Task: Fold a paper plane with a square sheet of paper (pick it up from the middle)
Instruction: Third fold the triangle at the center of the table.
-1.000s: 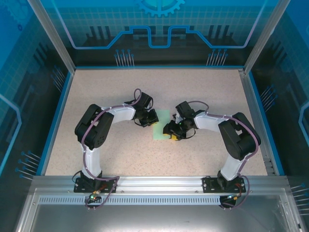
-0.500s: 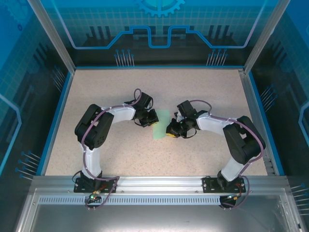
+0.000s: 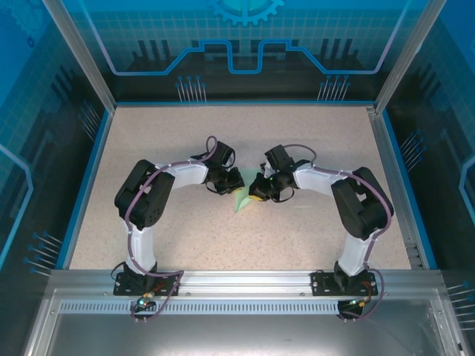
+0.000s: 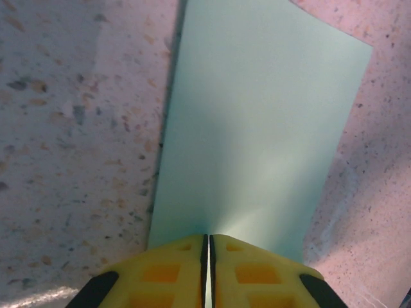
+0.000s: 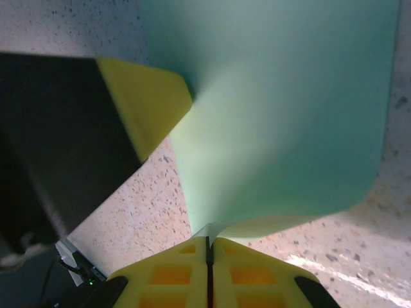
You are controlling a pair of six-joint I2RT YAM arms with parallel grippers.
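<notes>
Top external view: square sheet of paper [image 3: 240,202] is being pinched at frame centre between left gripper [image 3: 237,187] and right gripper [image 3: 255,196].

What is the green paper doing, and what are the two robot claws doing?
Thin pale mint-green paper sheet: bent, pinched by both grippers, no plane yet.
Left gripper with yellow fingers: shut on the paper's edge.
Right gripper with yellow fingers: shut on the paper's edge.
</notes>
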